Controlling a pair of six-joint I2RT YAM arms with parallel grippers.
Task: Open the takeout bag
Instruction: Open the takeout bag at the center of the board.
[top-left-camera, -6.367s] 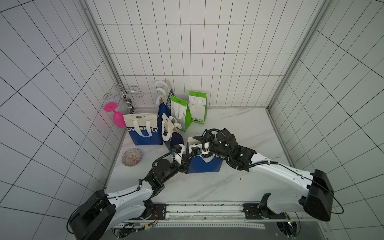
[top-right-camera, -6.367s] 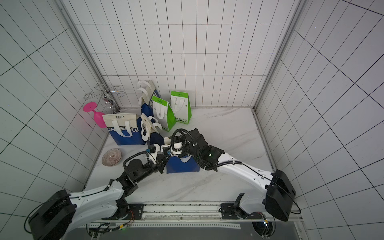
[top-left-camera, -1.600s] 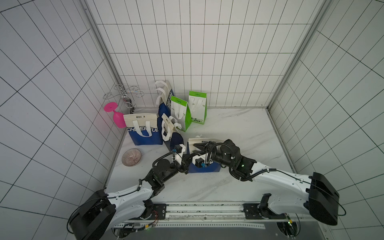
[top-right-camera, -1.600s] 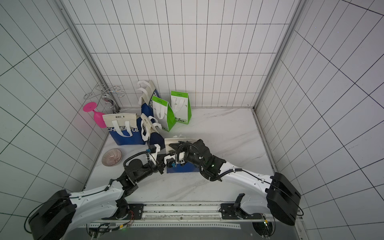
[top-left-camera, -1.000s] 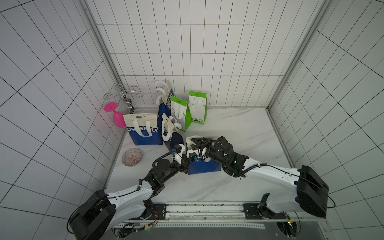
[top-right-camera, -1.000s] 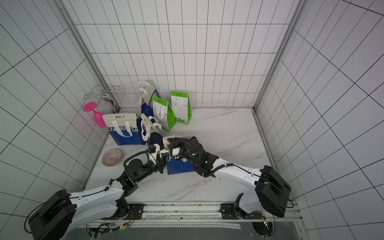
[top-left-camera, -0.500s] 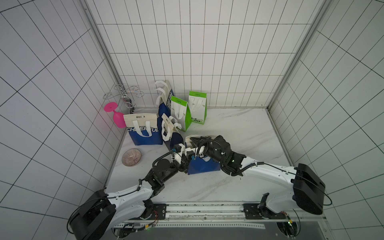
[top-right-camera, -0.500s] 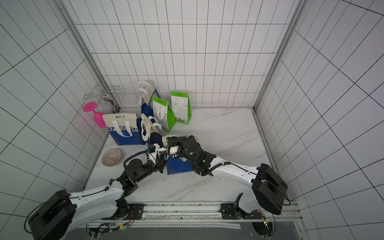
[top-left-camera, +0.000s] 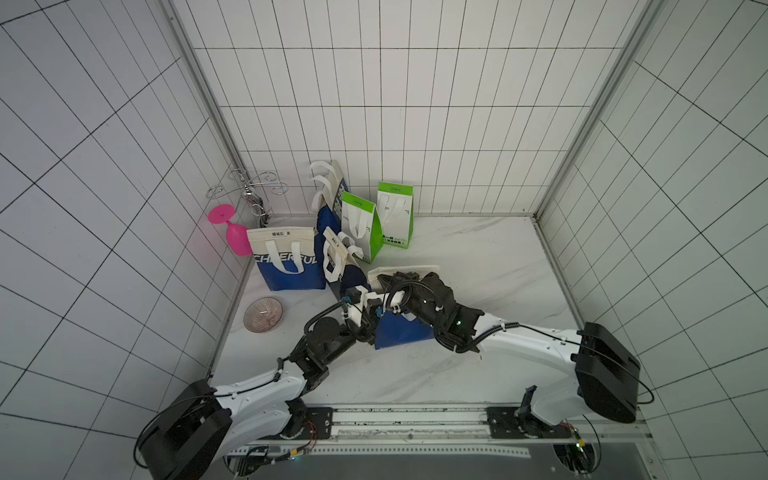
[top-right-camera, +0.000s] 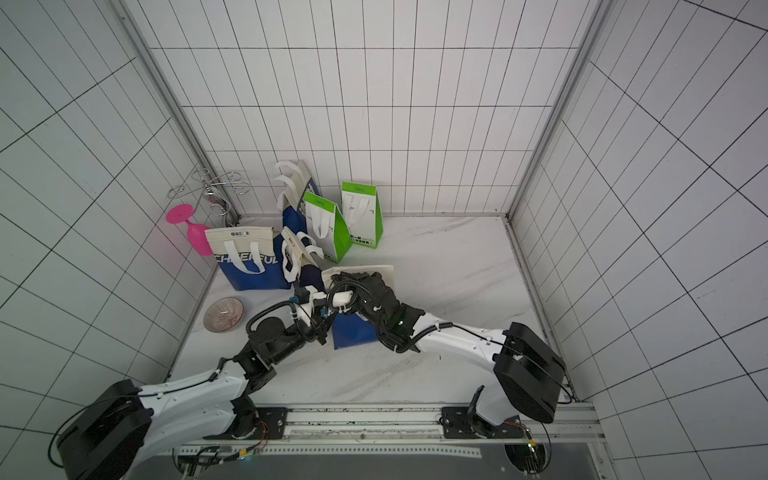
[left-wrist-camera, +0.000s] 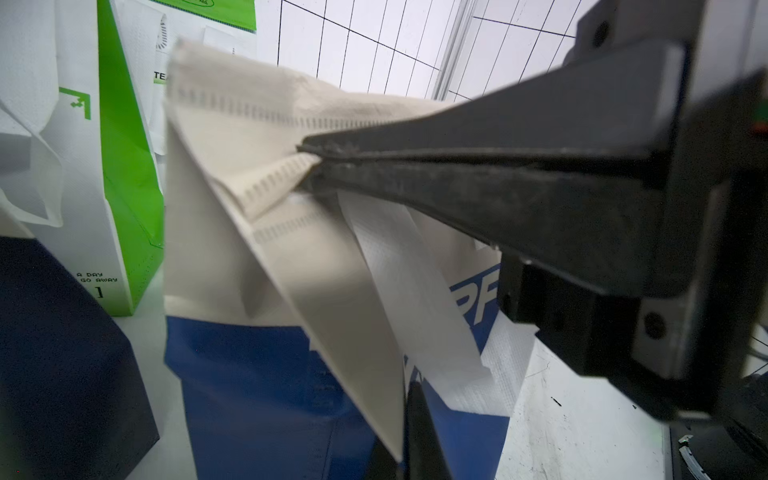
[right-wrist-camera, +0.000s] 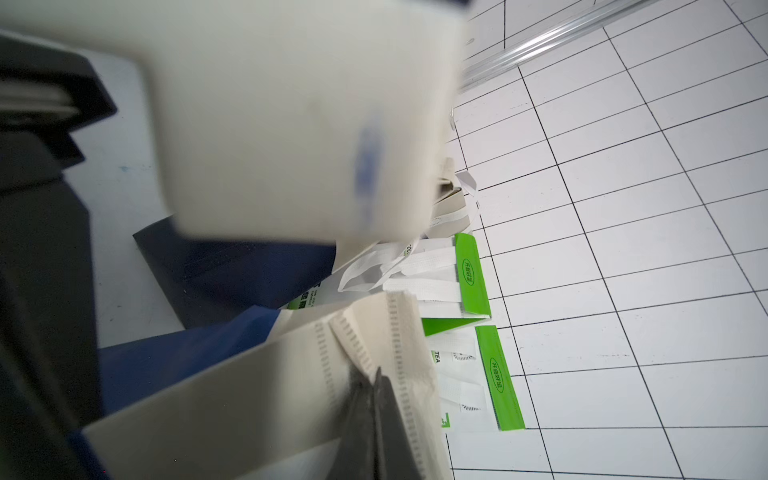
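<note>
In the middle of the white marble desk (top-left-camera: 478, 257) stands the takeout bag (top-left-camera: 401, 332), a non-woven fabric one with a blue body, a cream top band and white strap handles. Its mouth is pinched flat, so you can't see inside. The left end effector (left-wrist-camera: 307, 160) is clenched on a fold of the stitched cream hem. The right end effector (right-wrist-camera: 374, 378) is clamped on that cream rim too, from the other side. White letters on the bag's front are partly covered, so I can't read them.

Behind it and to its left:
- A bigger blue-and-cream tote (top-left-camera: 286, 266) reading "CHEERFUL".
- Two green-and-white paper bags (top-left-camera: 359, 226) (top-left-camera: 395, 216). One reads "A DAY" and "GO AWAY" low on its side, the other shows "TEA".
- A dark navy bag (top-left-camera: 332, 257), leaning over.
- A pink plastic goblet (top-left-camera: 232, 232) and a small ribbed glass bowl (top-left-camera: 263, 315).
</note>
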